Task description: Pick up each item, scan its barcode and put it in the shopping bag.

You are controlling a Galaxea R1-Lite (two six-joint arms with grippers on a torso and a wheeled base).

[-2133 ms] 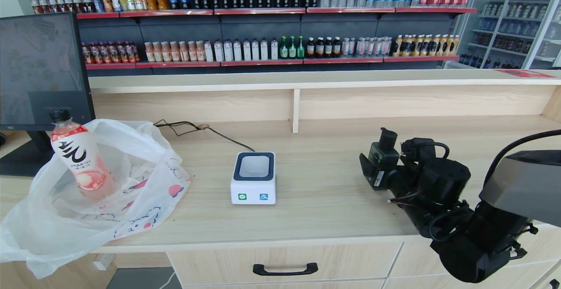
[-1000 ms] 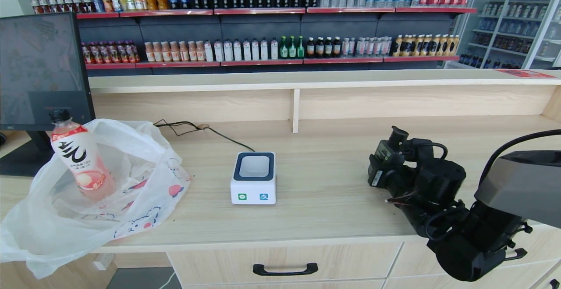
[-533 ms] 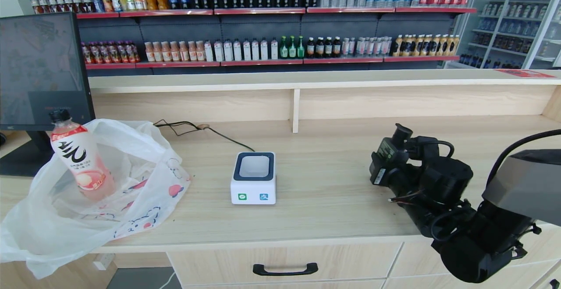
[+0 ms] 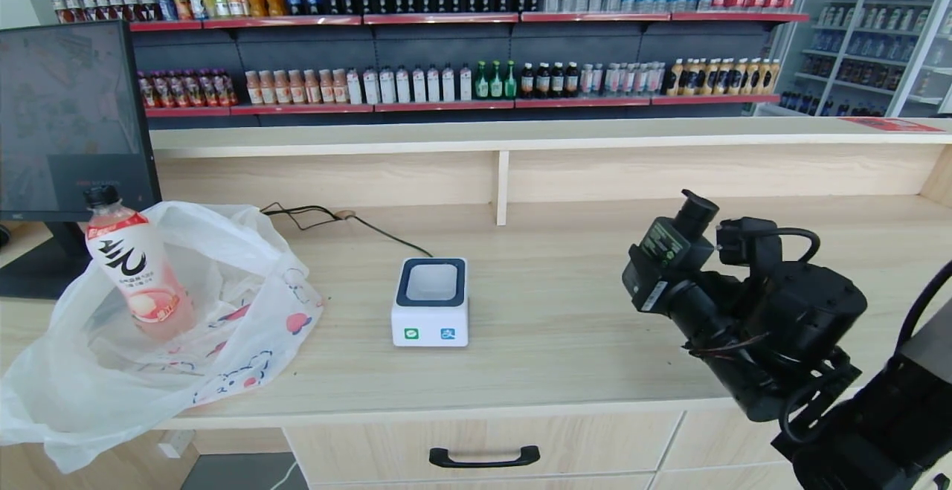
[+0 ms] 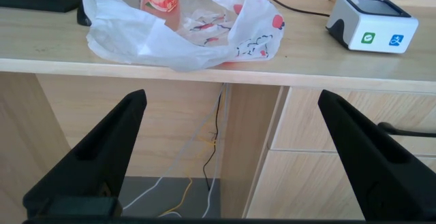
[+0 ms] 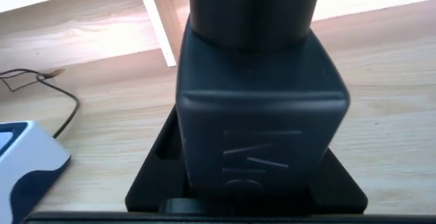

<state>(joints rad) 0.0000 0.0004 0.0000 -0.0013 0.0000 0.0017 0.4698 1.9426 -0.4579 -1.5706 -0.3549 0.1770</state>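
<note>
Where the long wooden bench runs across the shop, shelves of drinks line the wall behind it and a dark monitor stands at its far left end. Just in front of the monitor, a thin white bag lies open and crumpled on the bench, spilling a little over the front edge.

The right hand hangs over the right part of the bench, well apart from the bag. It is clamped on the body of a dark bottle, square in body with a round cap, held tilted with the cap pointing up and away. I cannot tell whether the bottle touches the wood.

The left hand sits low, below the bench's front edge and facing the drawer fronts. Its 2 fingers are spread wide with nothing between them.

A pink bottle with a black cap stands inside the bag, leaning slightly. The small white scanner sits mid-bench between the bag and the right hand, window up. A thin black cable trails from behind it toward the back of the bench.
</note>
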